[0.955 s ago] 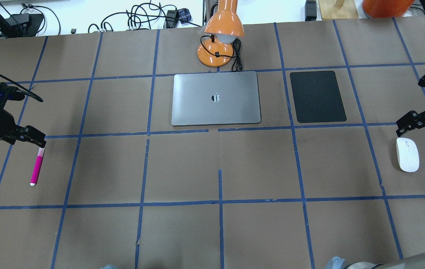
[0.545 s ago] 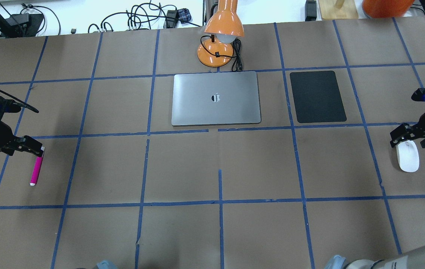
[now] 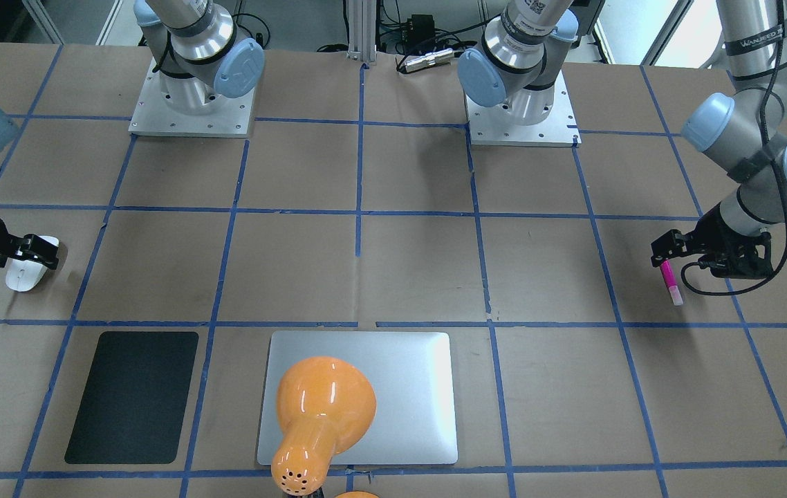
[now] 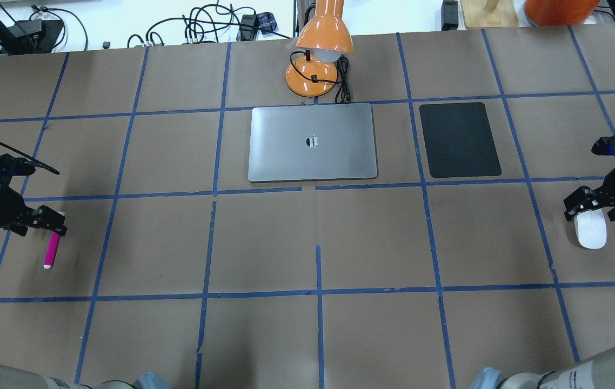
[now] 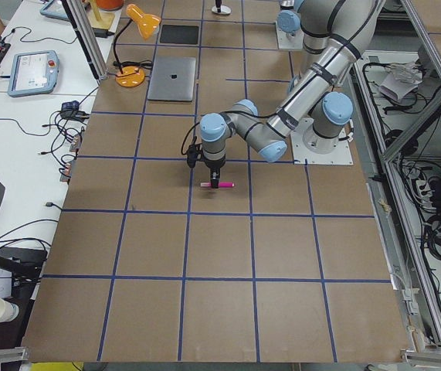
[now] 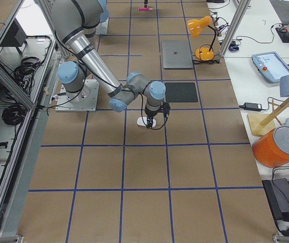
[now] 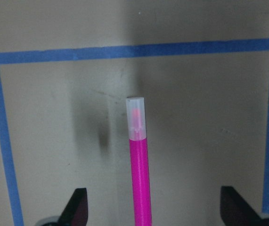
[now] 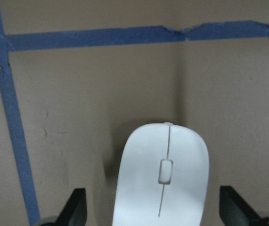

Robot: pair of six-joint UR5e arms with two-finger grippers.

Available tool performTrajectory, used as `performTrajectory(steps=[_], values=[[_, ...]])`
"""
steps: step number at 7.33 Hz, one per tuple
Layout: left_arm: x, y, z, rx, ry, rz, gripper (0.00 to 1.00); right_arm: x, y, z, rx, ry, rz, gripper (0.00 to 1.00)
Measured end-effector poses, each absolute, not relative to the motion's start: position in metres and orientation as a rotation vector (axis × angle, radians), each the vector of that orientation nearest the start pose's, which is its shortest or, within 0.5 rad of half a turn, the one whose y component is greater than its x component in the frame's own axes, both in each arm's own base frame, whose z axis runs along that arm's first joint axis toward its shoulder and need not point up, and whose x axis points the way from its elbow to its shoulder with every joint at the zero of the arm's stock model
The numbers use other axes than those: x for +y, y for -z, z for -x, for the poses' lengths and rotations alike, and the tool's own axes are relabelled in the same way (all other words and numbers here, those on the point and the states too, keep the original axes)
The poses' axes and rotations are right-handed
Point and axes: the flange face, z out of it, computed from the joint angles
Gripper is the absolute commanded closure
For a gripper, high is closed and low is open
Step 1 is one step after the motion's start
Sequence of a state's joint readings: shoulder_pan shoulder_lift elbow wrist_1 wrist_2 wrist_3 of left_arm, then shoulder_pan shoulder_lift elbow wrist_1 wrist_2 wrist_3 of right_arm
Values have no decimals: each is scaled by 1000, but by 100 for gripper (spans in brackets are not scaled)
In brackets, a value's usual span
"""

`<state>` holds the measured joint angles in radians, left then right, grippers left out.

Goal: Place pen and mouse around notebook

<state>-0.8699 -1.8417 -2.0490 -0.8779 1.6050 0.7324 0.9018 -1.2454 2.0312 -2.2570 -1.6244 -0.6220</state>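
Observation:
The magenta pen [image 4: 51, 251] lies at the table's far left, its pale cap toward the notebook side. My left gripper [image 4: 53, 222] is open and low over the pen's middle; in the left wrist view its fingers [image 7: 77, 209] stand wide on either side of the pen [image 7: 140, 179] without touching it. At the far right lies the white mouse [image 4: 592, 232]. My right gripper [image 4: 593, 210] is open over its far end, and the mouse [image 8: 165, 183] sits between the spread fingers [image 8: 233, 207]. The silver notebook [image 4: 313, 141] lies flat at the table's middle back.
An orange desk lamp [image 4: 318, 54] with a black cord stands just behind the notebook. A black mat [image 4: 459, 139] lies to the notebook's right. Blue tape lines grid the brown table. The arm bases [image 3: 189, 104] stand at the robot's edge.
Both grippers have come down and toward the near edge. The left one now covers the pen's middle and the right one covers the mouse's far end. Pen and mouse have not moved.

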Motion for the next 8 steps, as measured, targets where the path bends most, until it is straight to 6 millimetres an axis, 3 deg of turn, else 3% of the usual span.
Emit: performTrajectory(steps=[1,2,3,4,5,7,8], values=[[-462,-193,-221,3157,-116,-47,14,-473,-176,213,3116,-179,-61,48],[-463,-186,-222,3162,-128,-33,21,-474,-175,214,3115,-181,-42,64],[-464,-180,-222,3168,-138,-19,21,-475,-175,215,3115,-182,-30,75],[-464,-176,-223,3165,-152,-15,23,-476,-175,216,3115,-182,-27,80],[-464,-174,-225,3154,-161,-13,31,-478,-181,217,3123,-171,-29,80],[-464,-174,-226,3142,-161,-14,32,-495,-215,220,3130,-137,-12,80],[-464,-173,-226,3142,-163,-13,39,-511,-237,208,3126,-121,45,81]])
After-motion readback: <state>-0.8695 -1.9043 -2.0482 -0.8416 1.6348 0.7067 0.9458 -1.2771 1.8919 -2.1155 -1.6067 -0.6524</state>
